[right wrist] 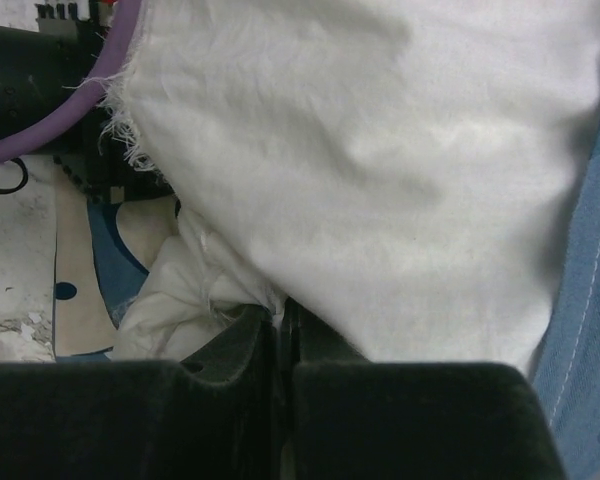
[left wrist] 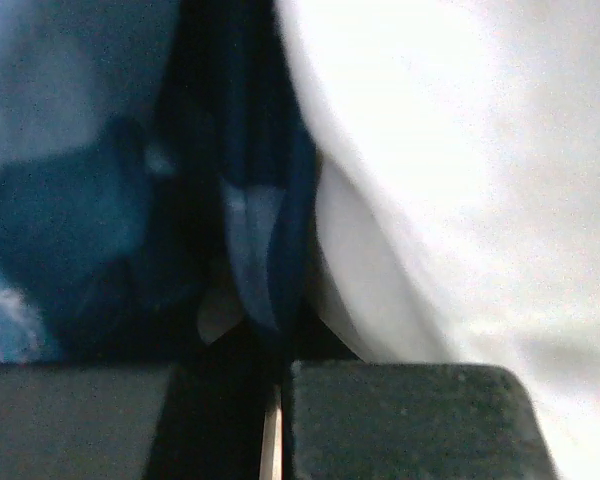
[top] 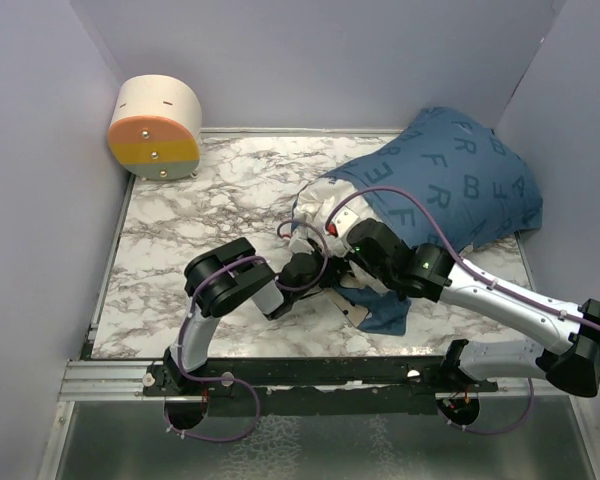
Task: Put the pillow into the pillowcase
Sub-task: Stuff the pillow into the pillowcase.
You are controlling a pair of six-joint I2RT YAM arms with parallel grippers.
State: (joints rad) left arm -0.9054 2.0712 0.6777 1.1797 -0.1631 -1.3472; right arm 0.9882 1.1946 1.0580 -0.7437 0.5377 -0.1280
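The dark blue lettered pillowcase [top: 460,180] lies bulging at the back right, with most of the pillow inside it. A white end of the pillow [top: 317,207] shows at its open left end. My left gripper [top: 302,268] sits at the near side of that opening. In the left wrist view it [left wrist: 277,400] is shut on a fold of the pillowcase [left wrist: 265,250], with the pillow [left wrist: 460,150] to its right. My right gripper [top: 342,222] reaches in from the right. In the right wrist view it [right wrist: 280,320] is shut on bunched white cloth of the pillow [right wrist: 380,150], and the pillowcase [right wrist: 590,300] hems the right edge.
A cream drum with an orange and yellow face [top: 155,128] stands at the back left corner of the marble table [top: 180,260]. Grey walls close in on the left, back and right. A metal rail [top: 110,375] runs along the near edge.
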